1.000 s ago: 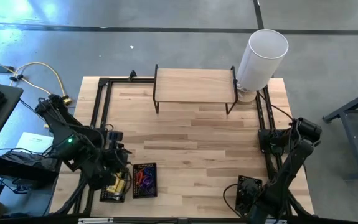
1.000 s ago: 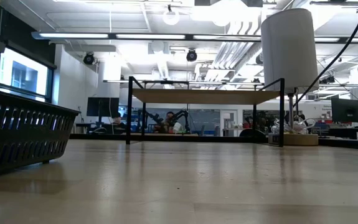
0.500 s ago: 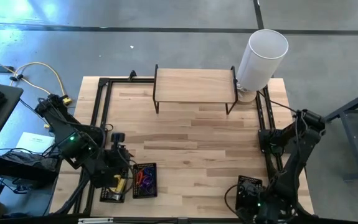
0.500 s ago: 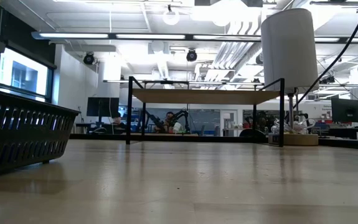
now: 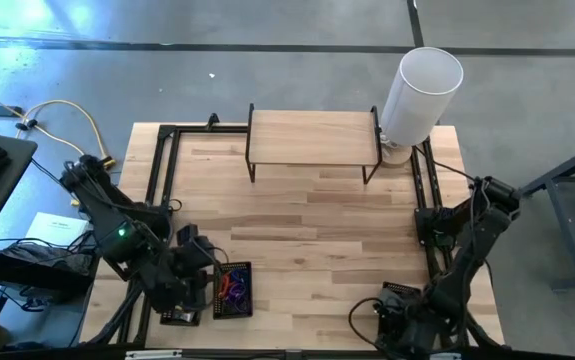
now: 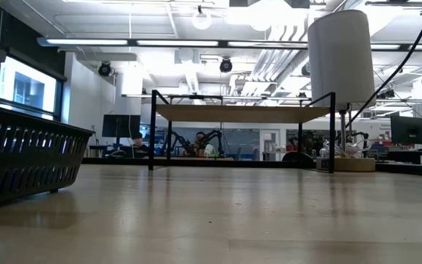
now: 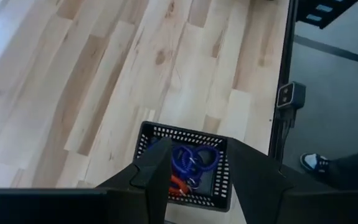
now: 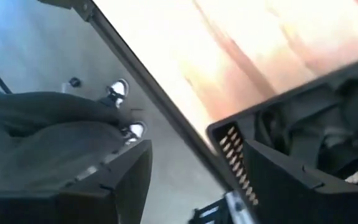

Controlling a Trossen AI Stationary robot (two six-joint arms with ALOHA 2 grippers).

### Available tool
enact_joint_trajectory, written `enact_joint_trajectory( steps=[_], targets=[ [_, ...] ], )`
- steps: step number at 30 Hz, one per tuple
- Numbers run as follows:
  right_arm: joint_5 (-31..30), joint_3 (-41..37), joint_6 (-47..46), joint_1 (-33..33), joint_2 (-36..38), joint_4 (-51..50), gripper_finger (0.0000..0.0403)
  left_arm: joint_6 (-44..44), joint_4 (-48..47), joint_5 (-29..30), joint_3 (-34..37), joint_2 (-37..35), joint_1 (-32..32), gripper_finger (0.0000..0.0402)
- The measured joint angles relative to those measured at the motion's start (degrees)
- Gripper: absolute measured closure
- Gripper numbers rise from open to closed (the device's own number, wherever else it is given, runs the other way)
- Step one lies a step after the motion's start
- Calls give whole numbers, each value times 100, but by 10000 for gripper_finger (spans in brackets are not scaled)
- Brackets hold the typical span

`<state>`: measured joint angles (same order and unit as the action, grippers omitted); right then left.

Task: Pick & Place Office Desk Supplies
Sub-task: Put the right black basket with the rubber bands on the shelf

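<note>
On the worktop's (image 5: 307,215) near left corner, two black mesh trays sit side by side. One tray (image 5: 233,290) holds the coloured loops (image 5: 232,287), purple, blue and red, tangled together; the left wrist view shows the same loops (image 7: 194,158) with a red one beside the blue. The second tray (image 5: 181,312) is mostly covered by the left arm, so what it holds cannot be made out. The left gripper (image 7: 194,180) hangs above the loop tray with its fingers (image 7: 154,174) apart and nothing between them. At the near right edge, the right gripper (image 5: 399,315) hangs beside another black tray (image 8: 303,124); its fingers (image 8: 126,174) stand open and bare, with a person's shoes visible on the floor beyond them. At the far edge stand a wooden shelf (image 5: 313,137) and a tall white cylinder (image 5: 422,92). No writing or label can be read anywhere.
</note>
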<state>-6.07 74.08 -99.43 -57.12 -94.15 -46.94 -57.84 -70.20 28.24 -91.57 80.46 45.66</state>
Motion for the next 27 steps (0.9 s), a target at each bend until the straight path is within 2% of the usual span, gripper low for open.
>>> enact_joint_trajectory(
  steps=[6, 10, 15, 20, 24, 27],
  targets=[
    [479, 0, 1383, 68, 4, -110, 164, -8, 266, 363, 0, 414, -122, 252],
    [778, 0, 1974, -107, 9, -105, 164, -55, 555, 362, 0, 728, -306, 252],
    [314, 0, 1723, -390, 9, -41, 164, -72, 985, 360, 0, 1050, -491, 252],
    [-288, 0, 1206, -713, 9, 785, 165, 45, 1473, 363, 0, 1281, -650, 252],
    [-781, 0, 1256, -867, 9, 1080, 165, 96, 1765, 347, 0, 1425, -750, 252],
    [-689, 0, 1483, -874, 3, 894, 165, 91, 1952, 349, 0, 1502, -795, 252]
  ],
)
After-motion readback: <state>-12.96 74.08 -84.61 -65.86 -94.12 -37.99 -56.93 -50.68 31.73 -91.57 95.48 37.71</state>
